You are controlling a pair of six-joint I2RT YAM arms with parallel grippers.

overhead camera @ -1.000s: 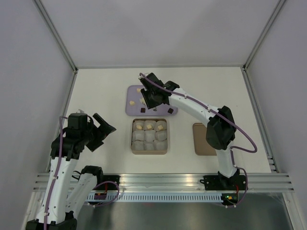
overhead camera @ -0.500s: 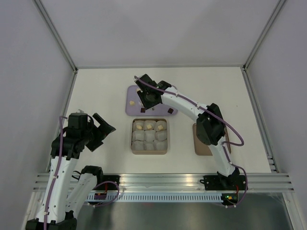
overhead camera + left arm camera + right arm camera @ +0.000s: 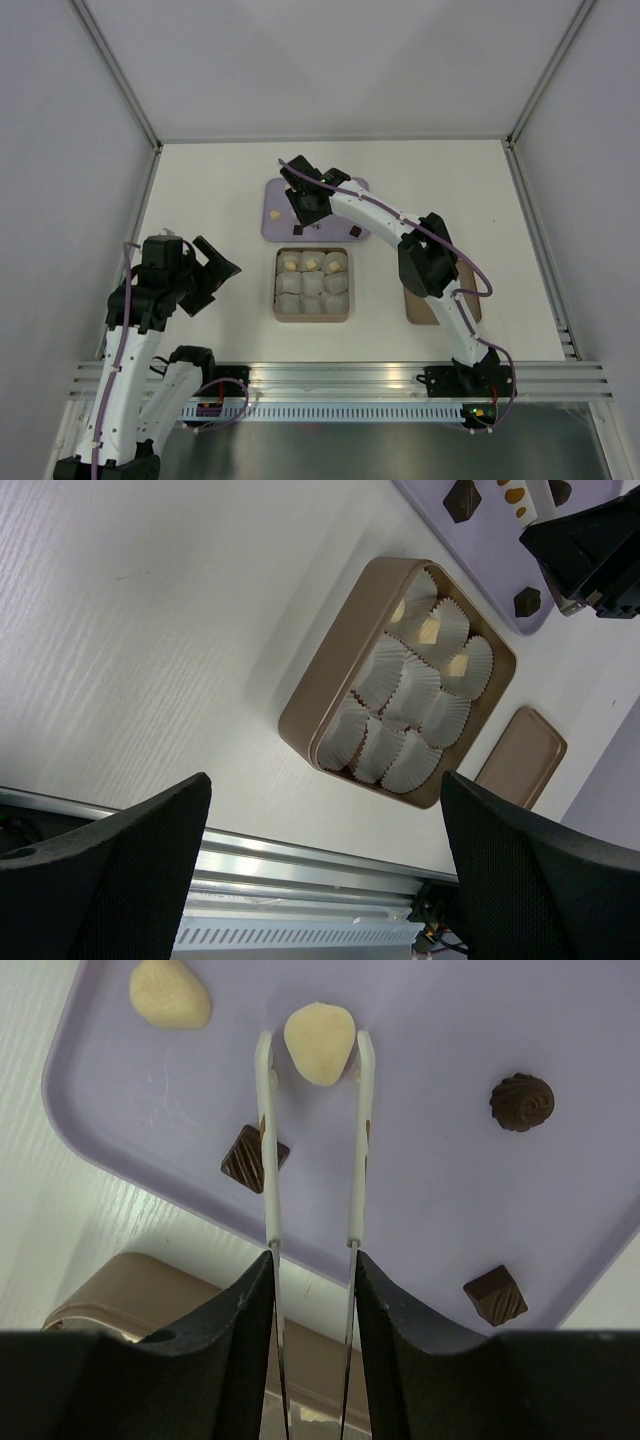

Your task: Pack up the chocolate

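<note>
Gripping tongs (image 3: 268, 1150) in the right hand (image 3: 312, 1265), tips straddling a cream chocolate (image 3: 320, 1043) just ahead; holding the left hand (image 3: 322, 780) wide open, empty.

On the white table (image 3: 210, 190), a lavender tray (image 3: 430, 1190) lies just beyond a tan square box (image 3: 330, 670) lined with nine white crinkled paper cups (image 3: 400, 760), a flat tan lid (image 3: 520, 758) lies to the box's right, and metal tongs (image 3: 357, 1160) reach over the tray.
</note>
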